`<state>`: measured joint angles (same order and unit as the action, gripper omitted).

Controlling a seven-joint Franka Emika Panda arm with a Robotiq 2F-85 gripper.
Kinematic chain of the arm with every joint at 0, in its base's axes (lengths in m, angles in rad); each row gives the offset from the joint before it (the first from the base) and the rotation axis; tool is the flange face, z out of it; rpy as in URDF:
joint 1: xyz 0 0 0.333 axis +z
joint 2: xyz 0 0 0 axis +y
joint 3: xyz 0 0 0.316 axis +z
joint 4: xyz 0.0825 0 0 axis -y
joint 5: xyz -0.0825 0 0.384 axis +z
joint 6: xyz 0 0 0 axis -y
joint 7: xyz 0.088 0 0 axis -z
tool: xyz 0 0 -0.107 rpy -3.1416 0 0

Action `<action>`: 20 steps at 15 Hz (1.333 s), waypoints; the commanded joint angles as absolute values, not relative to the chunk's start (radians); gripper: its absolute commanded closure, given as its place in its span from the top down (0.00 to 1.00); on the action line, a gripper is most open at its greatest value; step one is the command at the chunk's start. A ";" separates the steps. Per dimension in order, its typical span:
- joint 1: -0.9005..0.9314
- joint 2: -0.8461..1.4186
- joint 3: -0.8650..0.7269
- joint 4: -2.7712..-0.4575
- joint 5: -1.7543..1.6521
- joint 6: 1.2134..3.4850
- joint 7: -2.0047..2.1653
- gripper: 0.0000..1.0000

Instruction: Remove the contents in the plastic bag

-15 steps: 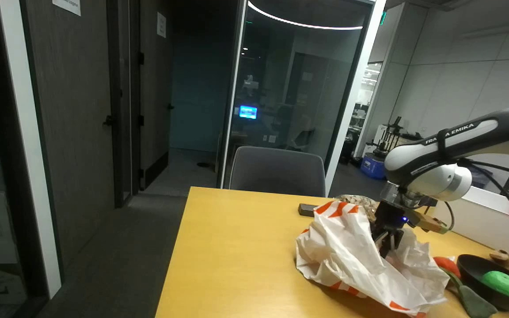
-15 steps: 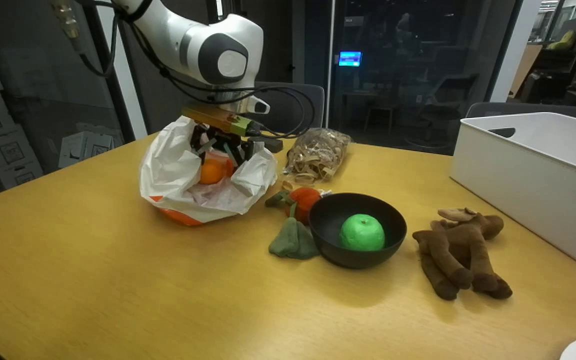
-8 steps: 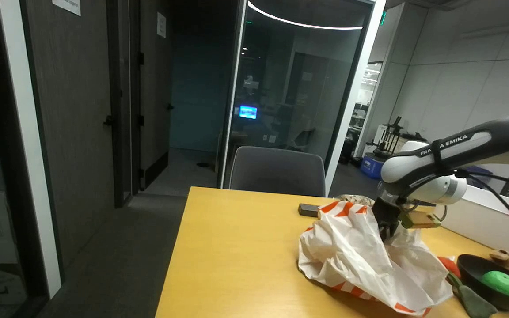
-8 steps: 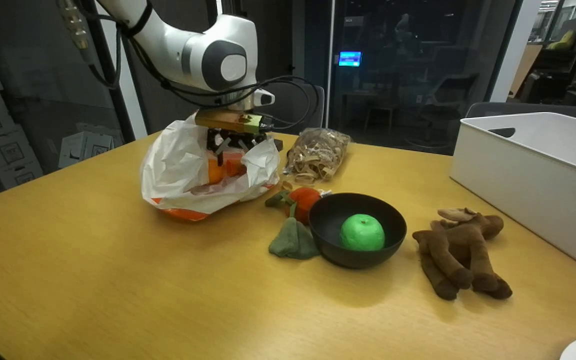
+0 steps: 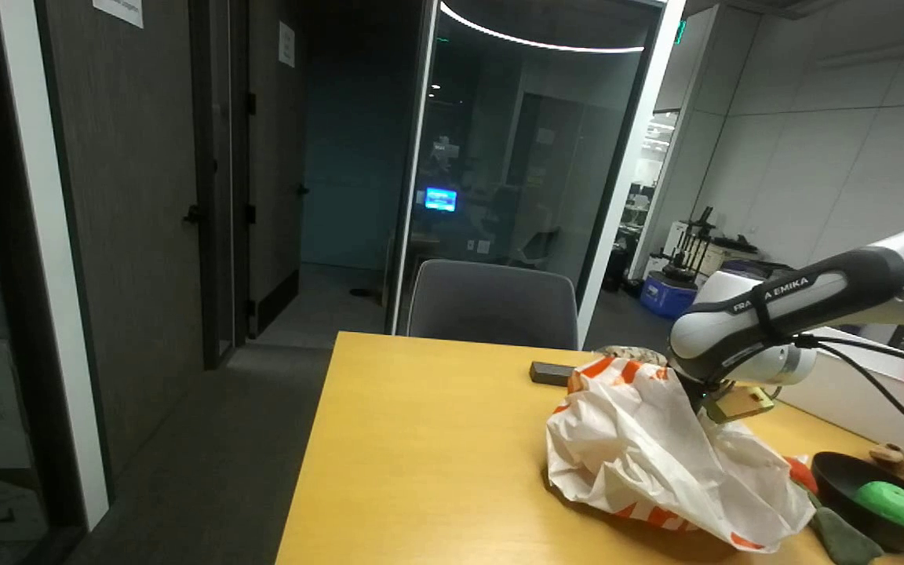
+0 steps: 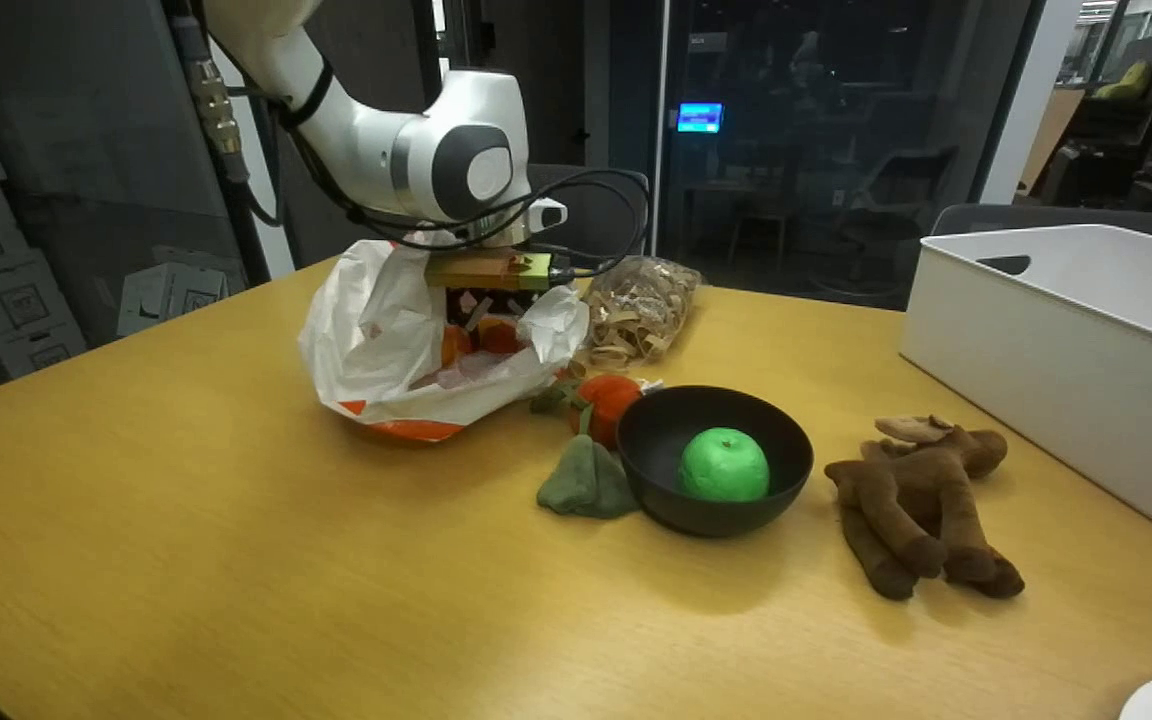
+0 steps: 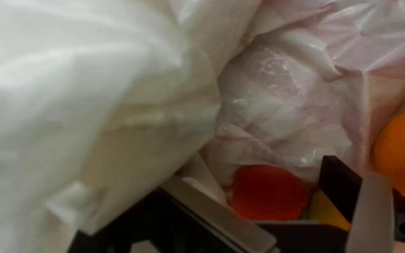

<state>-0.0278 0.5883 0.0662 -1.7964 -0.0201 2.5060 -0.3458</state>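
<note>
In an exterior view, the desk [image 5: 413,439] is looked across toward a chair [image 5: 495,304]. In an exterior view, the bag [image 6: 386,350] is looked down on from its open side. The bowl [image 6: 716,518] and screen [image 6: 700,118] are shared in both exterior views, the bag in all 3. In the wrist view, it is looked into closely.

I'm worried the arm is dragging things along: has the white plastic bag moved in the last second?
Yes. The white plastic bag has shifted toward the black bowl, which has stayed put in both exterior views.
</note>
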 commanded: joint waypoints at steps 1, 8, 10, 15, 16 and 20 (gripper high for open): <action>-0.059 0.621 0.102 -1.761 -0.018 2.561 -0.402 1.00; -0.117 0.596 0.195 -1.791 0.036 2.571 -0.497 0.58; -0.125 0.597 0.207 -1.787 0.047 2.560 -0.512 0.43; -0.124 0.579 0.205 -1.790 0.050 2.529 -0.503 0.27; -0.119 0.567 0.201 -1.792 0.047 2.513 -0.491 0.27; -0.122 0.484 0.213 -1.803 0.077 2.310 -0.497 0.27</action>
